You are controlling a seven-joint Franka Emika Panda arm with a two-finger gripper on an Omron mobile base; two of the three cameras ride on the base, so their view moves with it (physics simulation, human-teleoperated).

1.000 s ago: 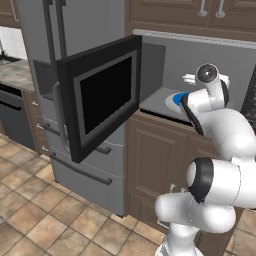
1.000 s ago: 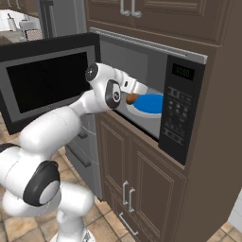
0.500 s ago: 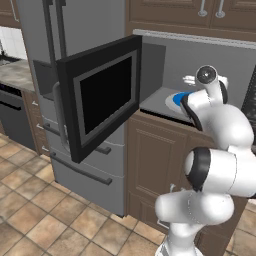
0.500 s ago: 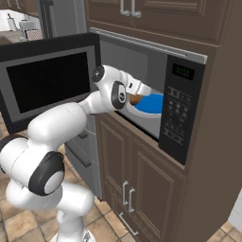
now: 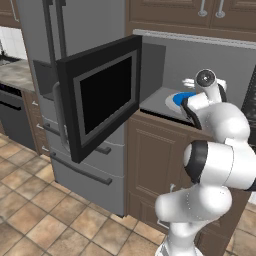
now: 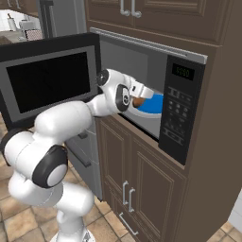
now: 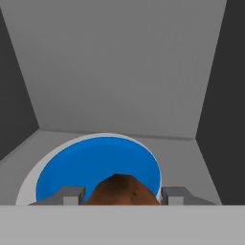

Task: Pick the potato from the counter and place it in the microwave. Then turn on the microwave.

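The hand (image 7: 122, 194) has advanced a little deeper into the wide black microwave (image 6: 182, 113) and grips the brown lumpy potato (image 7: 122, 192) above the round blue plate (image 7: 91, 162). Release seems the next step.

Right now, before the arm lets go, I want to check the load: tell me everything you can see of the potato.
The potato is a brown, rounded lump with a dull, slightly mottled skin. In the hand view it sits between the two fingertips of the gripper, which are closed against its sides, over the blue plate inside the microwave. Its lower part is hidden, so whether it touches the plate cannot be told. In the right base view a brown bit shows past the wrist.
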